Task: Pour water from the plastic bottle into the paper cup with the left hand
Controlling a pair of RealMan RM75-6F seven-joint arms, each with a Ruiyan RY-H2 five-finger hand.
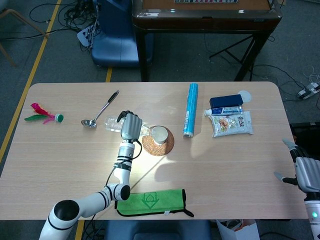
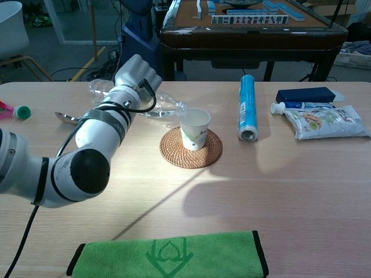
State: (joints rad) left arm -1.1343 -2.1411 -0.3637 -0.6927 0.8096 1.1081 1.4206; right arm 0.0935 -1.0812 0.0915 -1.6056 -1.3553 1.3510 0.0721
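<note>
My left hand [image 1: 130, 125] [image 2: 137, 73] grips a clear plastic bottle [image 2: 162, 105] [image 1: 112, 123] that lies nearly level above the table, its neck pointing right. The bottle's mouth sits at the left rim of a white paper cup [image 2: 194, 128] [image 1: 159, 134]. The cup stands upright on a round woven coaster [image 2: 191, 148] [image 1: 158, 141]. The bottle's middle is hidden behind my fingers. My right hand [image 1: 304, 170] hangs past the table's right edge in the head view, fingers apart and holding nothing.
A metal spoon [image 1: 101, 109] and a red-green shuttlecock [image 1: 44, 115] lie left of the bottle. A blue tube [image 2: 247, 107], dark box [image 2: 305, 94], toothpaste [image 2: 301, 106] and snack bag [image 2: 326, 122] lie to the right. A green cloth [image 2: 168, 254] lies at the front edge.
</note>
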